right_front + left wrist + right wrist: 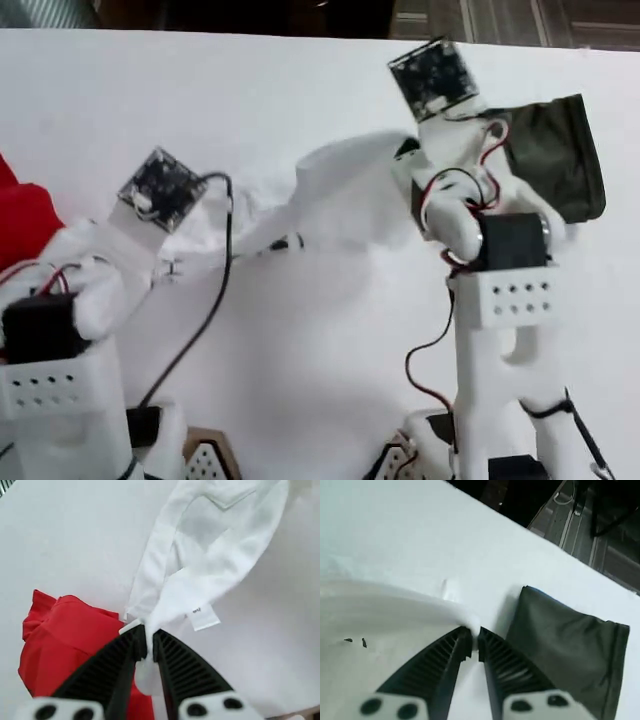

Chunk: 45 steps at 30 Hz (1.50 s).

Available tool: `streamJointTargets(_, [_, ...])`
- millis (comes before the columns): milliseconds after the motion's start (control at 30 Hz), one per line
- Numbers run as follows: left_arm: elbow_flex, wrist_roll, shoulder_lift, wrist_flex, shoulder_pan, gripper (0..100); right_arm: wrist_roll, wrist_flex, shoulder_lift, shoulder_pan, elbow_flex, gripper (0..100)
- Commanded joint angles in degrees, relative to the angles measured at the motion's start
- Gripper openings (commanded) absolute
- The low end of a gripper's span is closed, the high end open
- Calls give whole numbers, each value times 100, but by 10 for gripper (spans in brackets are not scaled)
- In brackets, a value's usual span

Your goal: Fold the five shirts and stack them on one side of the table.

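A white shirt [330, 195] is stretched in the air between both arms over the white table [300, 340]. My left gripper [149, 645] is shut on one corner of the white shirt [200, 575], near its label. My right gripper [474, 647] is shut on another edge of the white shirt [385, 630]. A folded dark green shirt [555, 155] lies flat at the right, beside the right gripper. A red shirt [25, 220] lies bunched at the left edge; in the left wrist view the red shirt [65, 640] sits just beside the left gripper.
A black cable [215, 290] runs from the left arm down across the table toward the front edge. The arm bases [500, 400] stand at the front. A dark floor lies beyond the table's far edge.
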Motion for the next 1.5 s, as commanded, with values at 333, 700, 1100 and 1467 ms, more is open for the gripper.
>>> streamJointTargets(333, [-2510,18,888,1029,53,27,9,884,-259,48,-2391,19])
streamJointTargets(700, [-2554,26,-290,1029,53,27,18,2369,-259,57,-4774,19])
streamJointTargets(1100, [-2598,18,-1336,1011,-387,27,18,3248,-585,57,-6233,19])
streamJointTargets(1467, [-2308,26,-1679,879,-413,27,26,3108,-1385,4,-5055,19])
